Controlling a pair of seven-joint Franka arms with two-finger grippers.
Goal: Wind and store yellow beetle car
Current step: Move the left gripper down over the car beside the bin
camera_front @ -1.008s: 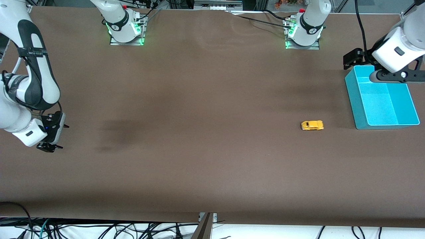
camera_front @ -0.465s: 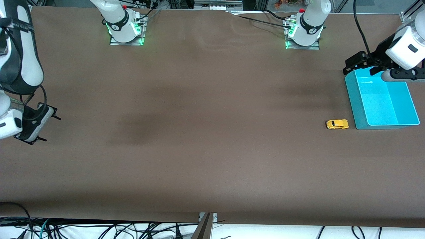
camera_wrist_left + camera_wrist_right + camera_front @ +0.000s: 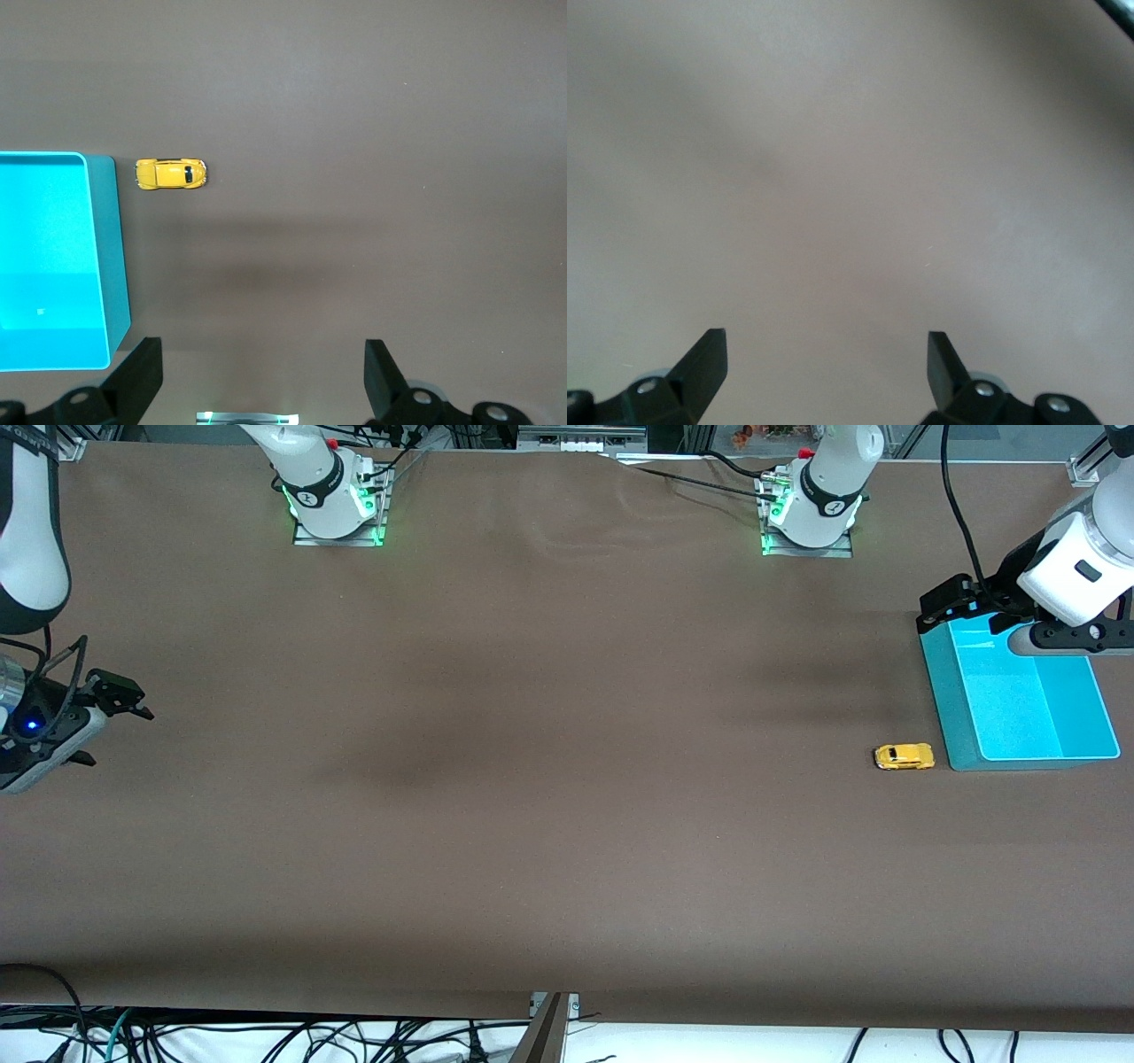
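R gripper (image 3: 106, 722) up over bare brown table mat (image 3: 532, 779) at R arm's end, jaws wide apart, holding nothing. Tiny bright yellow beetle-shaped toy car (image 3: 904, 756) sits on mat just beside open turquoise plastic bin (image 3: 941, 682), at the bin's corner nearest front cam. L gripper (image 3: 961, 598) over bin's rim, fingers (image 3: 142, 376) spread fully, nothing in them.

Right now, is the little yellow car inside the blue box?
No, the yellow beetle car sits on the table just beside the blue box.
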